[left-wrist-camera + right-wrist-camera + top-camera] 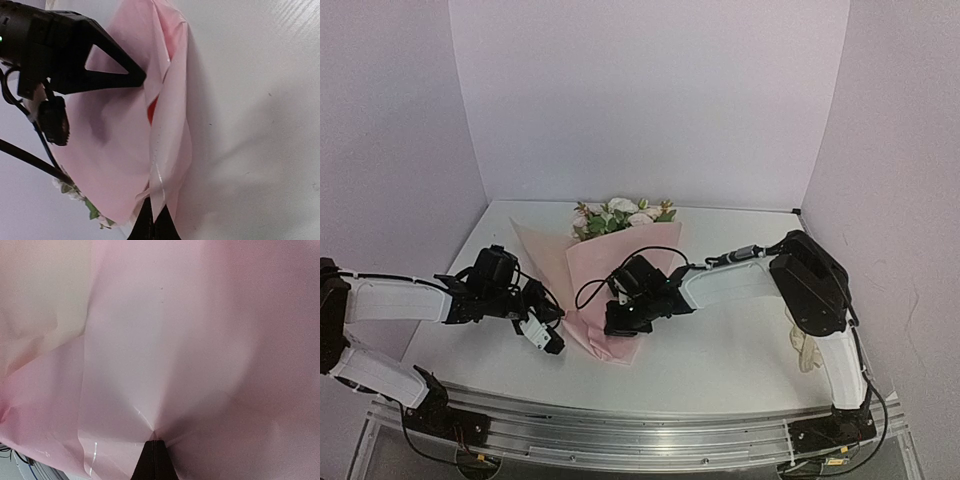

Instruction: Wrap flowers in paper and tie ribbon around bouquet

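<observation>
On your left, the left claw [551, 343] is pressed together on the folded left edge of the paper [588, 275], near its narrow near end, and the bare table [470, 345] gives you room out toward the left wall. In the middle, the flowers [620, 215] poke out of the far end of the wrap close to the back wall, while your right claw [622, 323] pinches the paper's top layer, with creases running into its tips. Further right the table stays open up to the ribbon [804, 352], which lies beside the right arm near the right edge.
</observation>
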Action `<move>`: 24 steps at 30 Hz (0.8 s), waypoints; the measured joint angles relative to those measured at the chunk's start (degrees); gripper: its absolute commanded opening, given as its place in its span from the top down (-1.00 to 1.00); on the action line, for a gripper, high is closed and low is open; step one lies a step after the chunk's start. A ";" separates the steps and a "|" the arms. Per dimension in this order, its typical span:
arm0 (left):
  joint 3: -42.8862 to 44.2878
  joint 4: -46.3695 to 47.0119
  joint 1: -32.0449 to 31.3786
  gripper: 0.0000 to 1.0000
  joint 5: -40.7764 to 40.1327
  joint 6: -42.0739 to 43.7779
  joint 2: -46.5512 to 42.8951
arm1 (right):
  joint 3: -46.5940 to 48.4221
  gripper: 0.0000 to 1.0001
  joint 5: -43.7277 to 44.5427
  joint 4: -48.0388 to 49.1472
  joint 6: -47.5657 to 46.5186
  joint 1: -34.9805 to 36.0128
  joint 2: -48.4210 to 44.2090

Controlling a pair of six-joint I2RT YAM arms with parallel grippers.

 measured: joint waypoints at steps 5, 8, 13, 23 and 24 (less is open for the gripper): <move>0.66 6.16 -2.83 1.00 5.23 3.57 1.29 | 0.02 1.00 -0.67 1.32 1.73 -0.02 0.46; 1.47 10.74 -6.19 1.00 6.88 4.40 4.81 | -0.55 1.00 -1.99 4.03 3.54 -0.06 0.94; 1.60 16.26 -9.65 1.00 8.62 4.78 10.28 | -4.70 1.00 -4.79 12.21 7.96 -0.85 0.78; 1.27 22.28 -10.22 1.00 11.65 5.59 18.91 | -10.70 0.86 -8.62 24.48 15.55 -2.41 0.43; 1.30 22.15 -10.22 1.00 11.62 5.66 19.60 | -10.93 0.78 -8.62 24.93 16.20 -2.44 0.43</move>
